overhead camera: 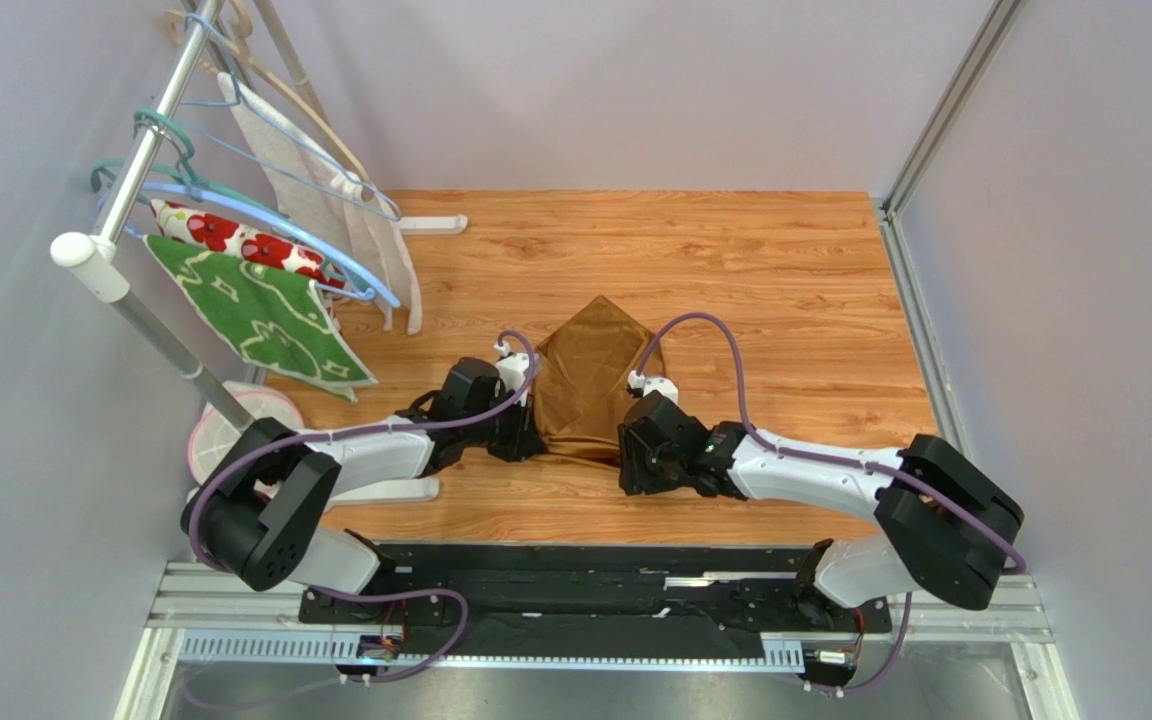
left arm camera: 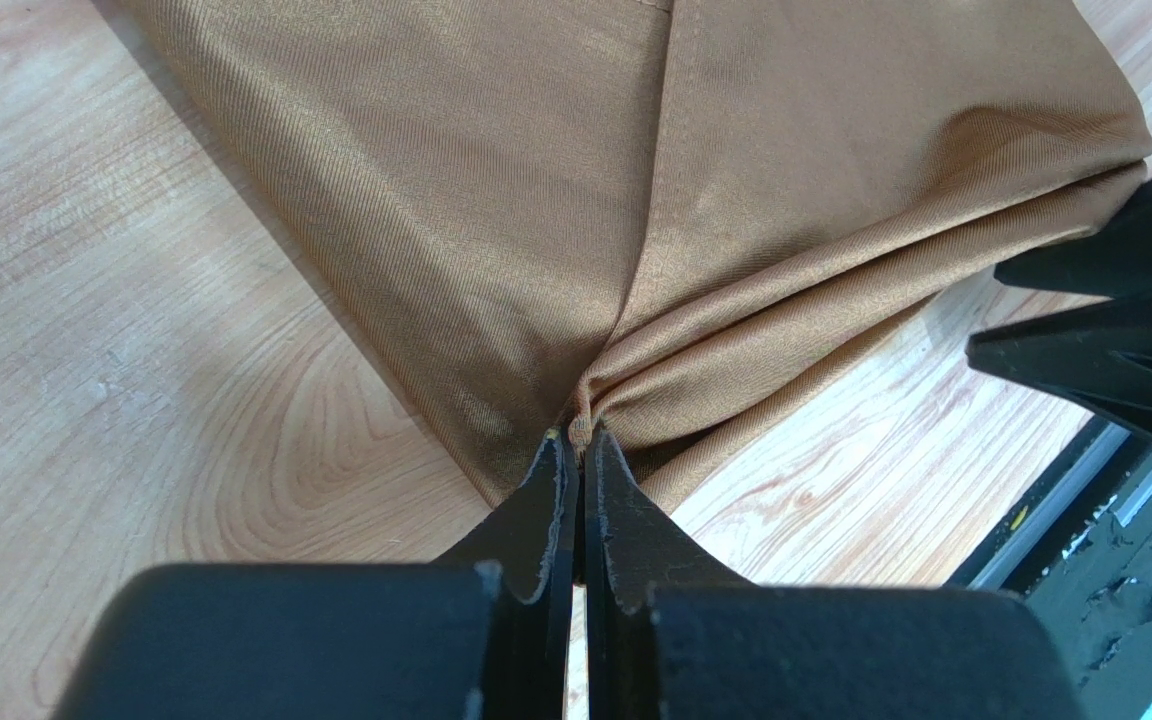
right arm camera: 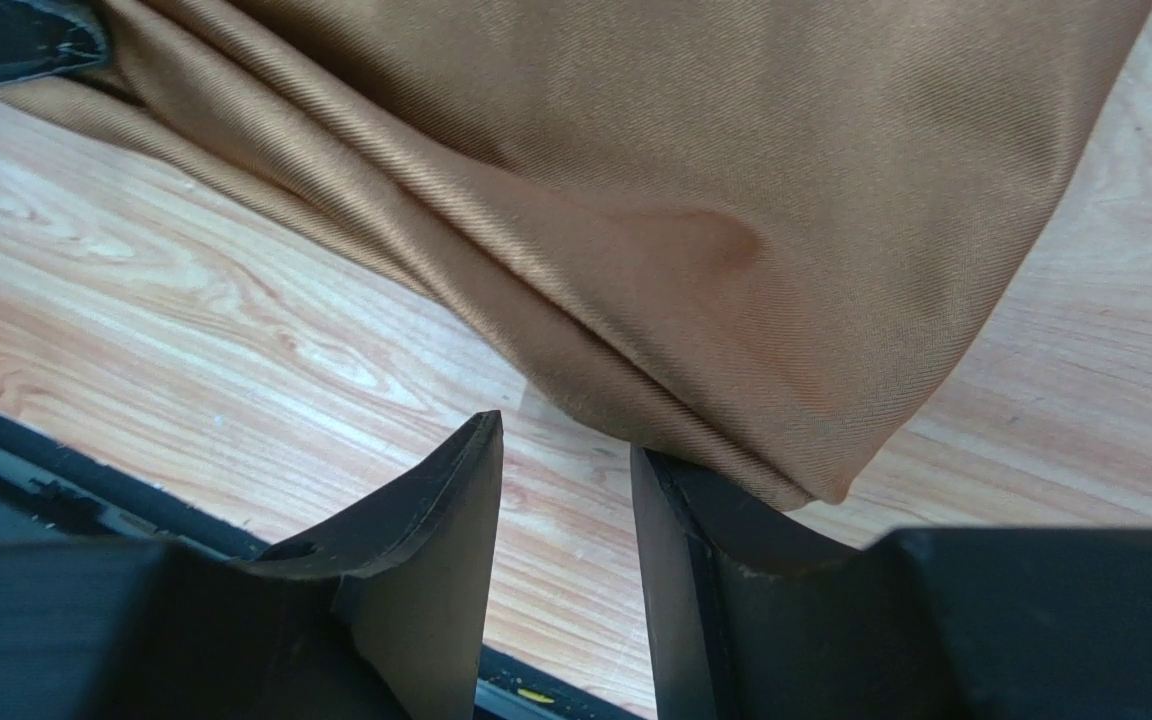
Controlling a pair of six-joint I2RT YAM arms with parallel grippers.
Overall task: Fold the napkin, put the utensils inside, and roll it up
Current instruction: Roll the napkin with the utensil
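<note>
The golden-brown napkin [overhead camera: 585,375] lies folded on the wooden table between the two arms, its far corner pointing away from me. My left gripper [left arm camera: 582,438] is shut on the napkin [left arm camera: 537,195] at its near left edge, and the cloth bunches into pleats at the fingertips. My right gripper [right arm camera: 567,438] stands open at the near right corner of the napkin [right arm camera: 657,195]. That corner drapes over its right finger [right arm camera: 717,518], with bare table showing between the jaws. No utensils are in view.
A rack [overhead camera: 147,165] at the far left carries hangers, a green leaf-patterned cloth [overhead camera: 259,318] and a white cloth with red flowers [overhead camera: 229,236]. A pale round base [overhead camera: 229,428] sits below it. The black rail [overhead camera: 582,593] runs along the table's near edge.
</note>
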